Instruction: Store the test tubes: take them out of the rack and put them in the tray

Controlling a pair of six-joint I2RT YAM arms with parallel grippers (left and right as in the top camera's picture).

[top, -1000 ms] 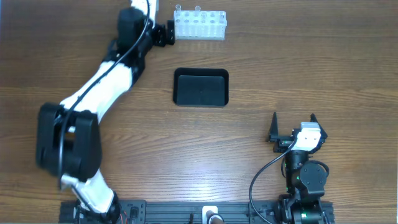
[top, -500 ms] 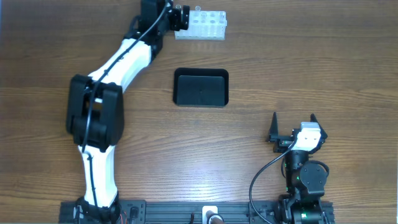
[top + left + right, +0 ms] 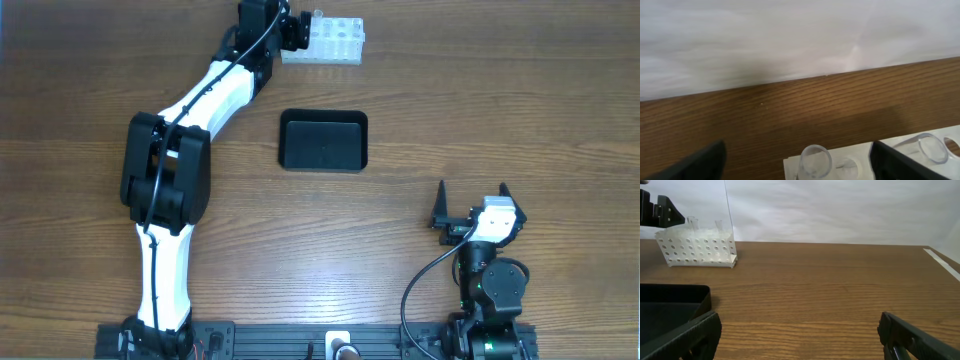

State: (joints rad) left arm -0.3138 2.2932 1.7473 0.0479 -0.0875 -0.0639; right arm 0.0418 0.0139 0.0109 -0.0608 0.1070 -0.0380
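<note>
1. My left arm has swung in from beside the rack (image 3: 330, 40), so my left gripper (image 3: 799, 152) now sits over its end. The fingers are spread either side of a test tube (image 3: 815, 161) standing in the rack.
2. My right gripper (image 3: 470, 203) hasn't budged, fingers wide apart, low over the wooden table (image 3: 520, 100).
3. The rack sits at the table's far edge, near the white wall (image 3: 790, 40), so it's tight back there.
4. The black tray (image 3: 323, 140) lies between rack and right gripper, with bare wood all round.

The left gripper (image 3: 299, 30) hides the left end of the rack (image 3: 338, 44). Test tubes (image 3: 816, 161) in the rack are cut off below their rims; count indeterminate.
</note>
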